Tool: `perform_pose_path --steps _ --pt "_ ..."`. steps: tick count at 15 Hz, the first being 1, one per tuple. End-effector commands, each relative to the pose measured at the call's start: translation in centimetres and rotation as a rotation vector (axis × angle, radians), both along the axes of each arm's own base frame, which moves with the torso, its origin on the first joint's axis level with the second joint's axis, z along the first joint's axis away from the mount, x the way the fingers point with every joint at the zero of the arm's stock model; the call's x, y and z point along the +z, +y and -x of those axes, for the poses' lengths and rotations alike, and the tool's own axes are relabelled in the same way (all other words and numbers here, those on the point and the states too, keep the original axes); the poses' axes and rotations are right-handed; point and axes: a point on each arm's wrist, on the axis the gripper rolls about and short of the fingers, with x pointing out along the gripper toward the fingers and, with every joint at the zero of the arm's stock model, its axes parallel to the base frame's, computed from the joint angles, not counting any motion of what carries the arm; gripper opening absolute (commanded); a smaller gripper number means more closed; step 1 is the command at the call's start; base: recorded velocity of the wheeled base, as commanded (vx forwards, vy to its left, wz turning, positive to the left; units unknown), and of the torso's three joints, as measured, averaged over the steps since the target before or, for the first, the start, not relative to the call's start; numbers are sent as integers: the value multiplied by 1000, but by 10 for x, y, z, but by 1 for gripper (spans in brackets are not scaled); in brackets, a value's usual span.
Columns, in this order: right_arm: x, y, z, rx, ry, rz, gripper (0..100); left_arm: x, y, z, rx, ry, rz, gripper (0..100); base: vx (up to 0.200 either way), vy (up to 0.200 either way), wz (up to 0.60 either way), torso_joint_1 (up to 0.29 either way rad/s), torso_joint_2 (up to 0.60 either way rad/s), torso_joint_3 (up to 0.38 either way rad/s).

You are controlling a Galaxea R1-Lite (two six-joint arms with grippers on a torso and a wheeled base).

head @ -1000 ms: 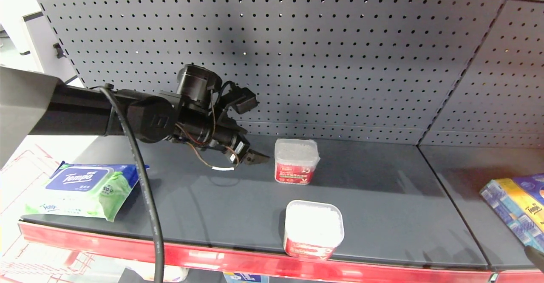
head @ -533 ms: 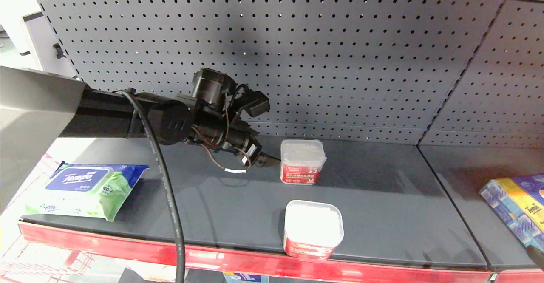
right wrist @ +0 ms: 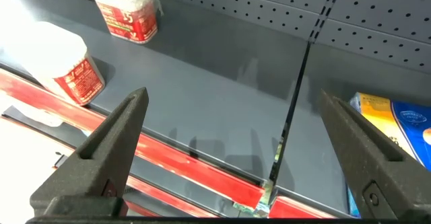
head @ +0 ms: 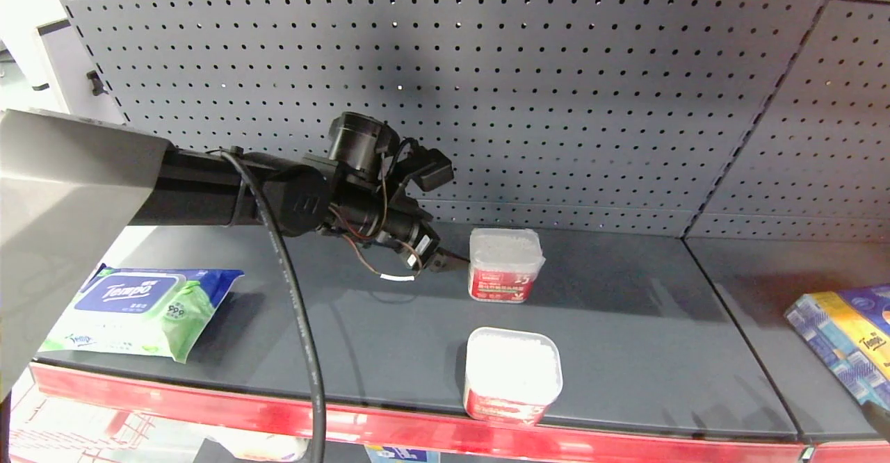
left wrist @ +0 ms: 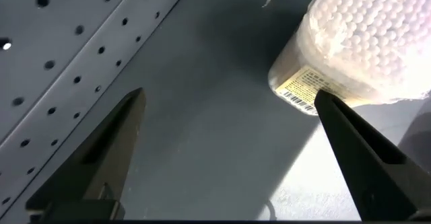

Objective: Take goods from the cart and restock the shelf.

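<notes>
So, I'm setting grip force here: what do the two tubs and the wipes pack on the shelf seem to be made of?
The rear tub looks like thin, clear, glossy plastic: white contents show through its walls, and a red printed label wraps the base. The front tub looks the same. The wipes pack seems to be soft plastic film, shiny and creased, likely with a stiffer flap on top.

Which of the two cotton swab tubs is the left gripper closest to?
The rear tub by the pegboard, right beside the left gripper; the other tub stands at the shelf's front edge.
</notes>
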Motion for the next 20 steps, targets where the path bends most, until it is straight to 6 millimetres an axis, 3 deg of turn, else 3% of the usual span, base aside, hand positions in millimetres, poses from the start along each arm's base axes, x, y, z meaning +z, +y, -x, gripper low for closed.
perform_pose_path --steps 1,3,4,7,8,13,15,19,20 --pt "0 0 0 1 0 0 100 -1 0 -1 2 3 0 100 0 0 0 0 0 0" --pt "-1 0 0 2 3 0 100 2 1 3 14 18 11 100 0 0 0 0 0 0" --pt "-1 0 -1 2 9 1 100 13 6 11 25 18 32 100 0 0 0 0 0 0" --pt "13 5 -35 20 108 20 100 62 38 69 87 22 123 100 0 0 0 0 0 0" --pt "15 8 -52 36 164 26 100 70 51 93 115 37 141 100 0 0 0 0 0 0" --pt "-8 25 -114 131 414 50 100 69 116 210 307 88 216 100 0 0 0 0 0 0" --pt "-15 36 -141 162 406 53 100 66 134 239 379 79 262 100 0 0 0 0 0 0" --pt "-23 60 -175 230 415 67 100 65 150 265 443 32 310 100 0 0 0 0 0 0" --pt "-21 64 -175 248 406 71 100 66 151 266 442 28 316 100 0 0 0 0 0 0"
